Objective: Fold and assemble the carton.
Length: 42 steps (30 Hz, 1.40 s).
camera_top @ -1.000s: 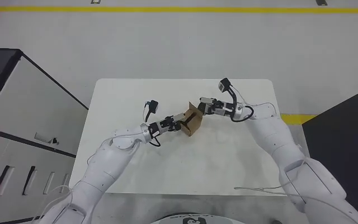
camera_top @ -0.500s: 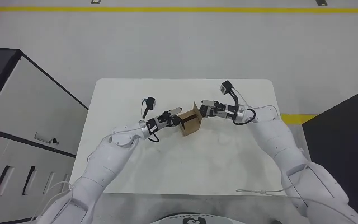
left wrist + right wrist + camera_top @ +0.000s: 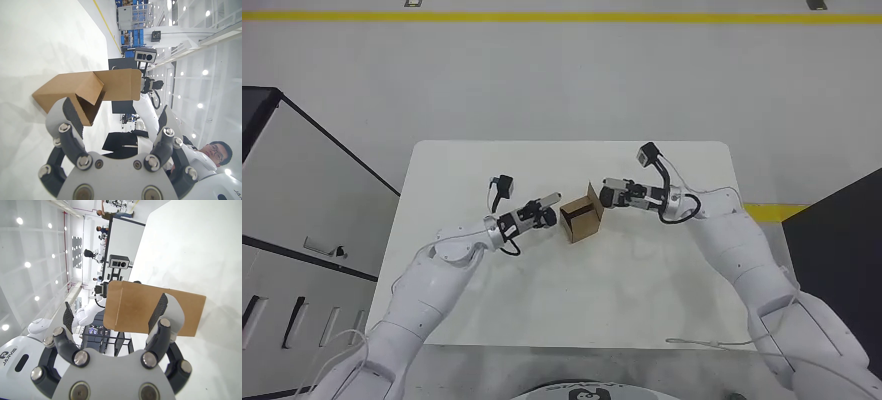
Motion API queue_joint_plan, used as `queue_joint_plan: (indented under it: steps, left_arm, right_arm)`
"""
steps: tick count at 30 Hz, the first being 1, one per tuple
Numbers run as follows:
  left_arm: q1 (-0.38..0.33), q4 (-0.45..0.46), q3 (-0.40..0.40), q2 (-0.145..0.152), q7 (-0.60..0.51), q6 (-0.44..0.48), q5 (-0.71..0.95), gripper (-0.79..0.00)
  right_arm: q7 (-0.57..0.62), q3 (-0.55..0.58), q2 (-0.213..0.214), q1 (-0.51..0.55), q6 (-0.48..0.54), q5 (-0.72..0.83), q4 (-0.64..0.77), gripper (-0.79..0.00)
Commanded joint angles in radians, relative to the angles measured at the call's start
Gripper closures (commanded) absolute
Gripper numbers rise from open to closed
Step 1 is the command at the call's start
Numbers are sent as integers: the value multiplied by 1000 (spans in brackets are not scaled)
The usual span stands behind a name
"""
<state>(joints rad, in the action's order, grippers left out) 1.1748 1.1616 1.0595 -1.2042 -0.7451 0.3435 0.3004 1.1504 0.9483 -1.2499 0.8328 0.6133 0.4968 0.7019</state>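
Note:
A small brown carton [image 3: 582, 220] stands on the white table [image 3: 662, 290], open toward the left arm, with one flap [image 3: 591, 192] sticking up on its far side. My left gripper [image 3: 550, 203] is open just left of the carton. In the left wrist view the carton [image 3: 85, 89] lies ahead of my open left gripper [image 3: 117, 106], one finger [image 3: 72, 113] by its near edge. My right gripper [image 3: 604, 192] is open at the raised flap. From the right wrist, the carton's closed side [image 3: 136, 306] faces my right gripper [image 3: 115, 302], one finger [image 3: 158, 311] overlapping it.
A dark cabinet [image 3: 282, 190] stands off the table's left edge and a dark panel [image 3: 842, 240] off its right. Bare tabletop stretches in front of the carton and behind it.
The carton has turned from a tilted pose to sit square on the table. My left gripper has drawn back to the left, away from it. The right gripper has hardly moved.

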Motion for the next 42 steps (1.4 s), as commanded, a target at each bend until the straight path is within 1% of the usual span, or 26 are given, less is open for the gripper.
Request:
queue_joint_plan:
  steps: [1, 3, 9, 12, 15, 20, 26, 28, 32, 35, 42]
  left_arm:
    - [-3, -18, 5, 1, -26, -29, 17, 0]
    - [-14, -43, 4, 1, -48, -64, 28, 0]
    - [-20, -43, 3, 1, -53, -59, 20, 0]
    - [-16, -58, -6, 0, -30, -103, -1, 0]
    - [-24, -85, -26, -6, -44, -128, 4, 0]
    - [-46, -131, -61, -22, -29, -130, 10, 0]
    - [-49, -131, -63, -24, -21, -120, 7, 0]
    - [-38, -124, -66, -25, -6, -131, 11, 0]
    - [-33, -113, -72, -29, 3, -141, 11, 0]
    - [-34, -112, -74, -30, 6, -147, 6, 0]
    - [-34, -108, -72, -30, 7, -151, 0, 0]
  right_arm:
    - [-24, 7, 7, 8, -8, -33, 22, -785]
    - [-37, 15, 15, 15, -8, -76, 54, -785]
    - [-44, 17, 17, 15, -6, -87, 57, -785]
    - [-44, 17, 17, 15, -6, -87, 57, -785]
    - [-73, 17, 21, 26, -41, -123, 97, -785]
    - [-86, 20, 30, 24, -95, -192, 166, -785]
    - [-86, 20, 30, 24, -95, -192, 166, -785]
    - [-86, 20, 30, 24, -95, -192, 166, -785]
    - [-114, 20, 33, 30, -136, -230, 211, -785]
    - [-81, 14, 35, 27, -170, -243, 241, -785]
    - [-81, 14, 35, 27, -170, -243, 241, -785]
